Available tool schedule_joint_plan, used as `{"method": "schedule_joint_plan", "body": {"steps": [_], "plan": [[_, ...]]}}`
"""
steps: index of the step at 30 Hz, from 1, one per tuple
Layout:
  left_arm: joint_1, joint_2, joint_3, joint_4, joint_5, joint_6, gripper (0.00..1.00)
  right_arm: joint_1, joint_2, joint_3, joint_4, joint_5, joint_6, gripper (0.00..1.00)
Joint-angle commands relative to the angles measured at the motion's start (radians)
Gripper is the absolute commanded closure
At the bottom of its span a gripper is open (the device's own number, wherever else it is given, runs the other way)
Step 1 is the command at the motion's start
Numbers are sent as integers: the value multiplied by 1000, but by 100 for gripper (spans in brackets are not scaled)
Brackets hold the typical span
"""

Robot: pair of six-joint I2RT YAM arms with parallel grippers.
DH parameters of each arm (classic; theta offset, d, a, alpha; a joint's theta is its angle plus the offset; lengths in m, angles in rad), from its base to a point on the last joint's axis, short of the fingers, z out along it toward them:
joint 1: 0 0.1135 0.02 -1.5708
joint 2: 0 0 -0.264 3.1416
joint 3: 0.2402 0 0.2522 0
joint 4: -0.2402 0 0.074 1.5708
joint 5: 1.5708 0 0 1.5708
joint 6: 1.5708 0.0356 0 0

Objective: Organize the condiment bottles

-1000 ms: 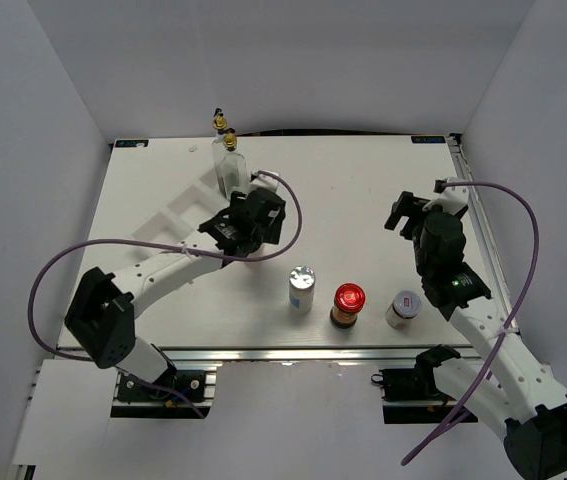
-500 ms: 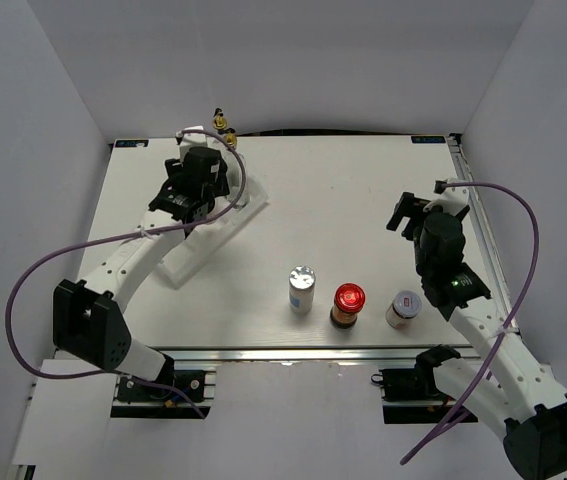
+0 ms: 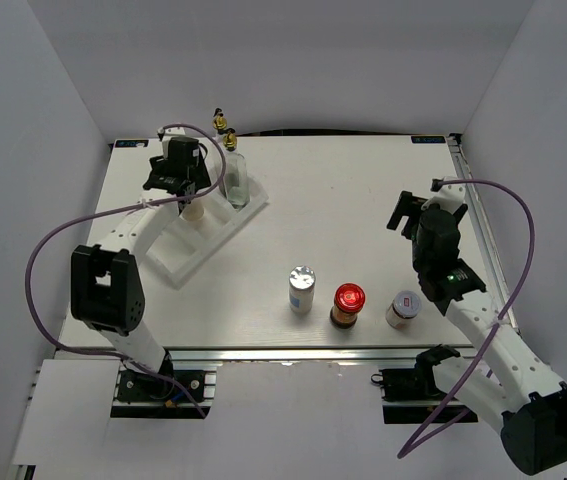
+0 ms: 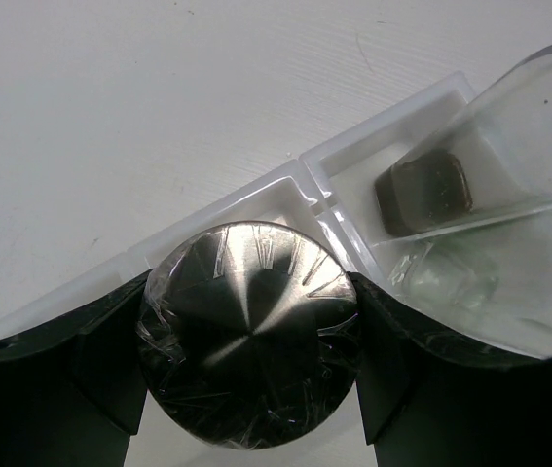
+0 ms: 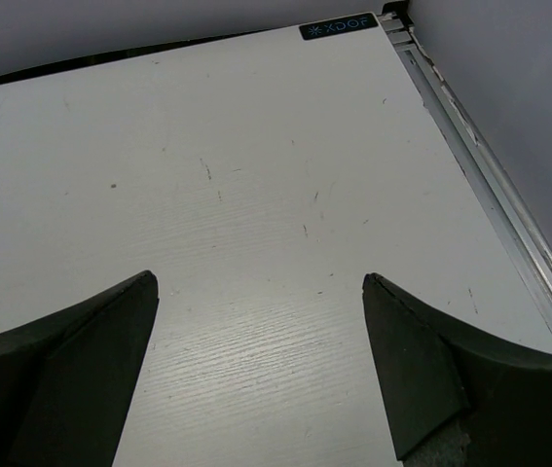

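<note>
Rack part-filled, three bottles left outside.
The silver-lidded shaker (image 4: 248,331) is clamped in the left gripper's (image 4: 251,381) jaws over a white rack (image 3: 178,262) compartment, beside a slotted glass cruet (image 3: 233,178). A second shaker (image 3: 302,288), red-lidded jar (image 3: 348,303) and white-lidded jar (image 3: 404,307) wait on the tabletop (image 3: 363,180). The right gripper (image 5: 256,375) has its jaws wide and empty.

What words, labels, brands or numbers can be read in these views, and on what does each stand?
"XDOF", after a star-like mark, on the dark sticker at the far right corner of the table, right wrist view.
Far-left corner sticker, top view: too small to read.
Print on the small white-lidded jar: blurred, unreadable.
Nothing else carries text.
</note>
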Motion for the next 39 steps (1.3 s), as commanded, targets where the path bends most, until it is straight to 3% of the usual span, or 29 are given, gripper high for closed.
{"method": "schedule_joint_plan", "body": {"steps": [1,9,11,12,13,14,24,27,31,34,37,39], "plan": [[24,-5,30,121,54,7,70,-9,12,-5,76,56,-22,11],[58,89,50,135,48,-13,55,-19,20,-7,69,55,-21,11],[59,100,56,129,45,-18,39,-20,17,-5,69,50,-22,11],[59,103,54,124,47,-16,28,-20,17,-5,66,51,-24,11],[59,104,54,123,44,-21,10,-22,16,-5,65,55,-24,11],[58,104,54,118,44,-21,2,-22,16,-5,60,53,-21,11],[61,39,97,-22,103,-41,2,-22,-12,3,43,-65,-54,11],[59,-59,42,-12,179,-45,2,-23,-4,4,48,-119,-74,11],[59,-196,-36,-37,151,-125,2,-23,26,33,-1,-169,-68,11],[52,-286,-116,-40,238,-174,2,-23,31,38,-15,-221,-53,11],[-25,-380,-215,-22,234,-209,2,-23,42,58,-76,-264,-15,10],[-150,-432,-277,1,209,-211,2,-23,71,114,-188,-284,47,11]]}}
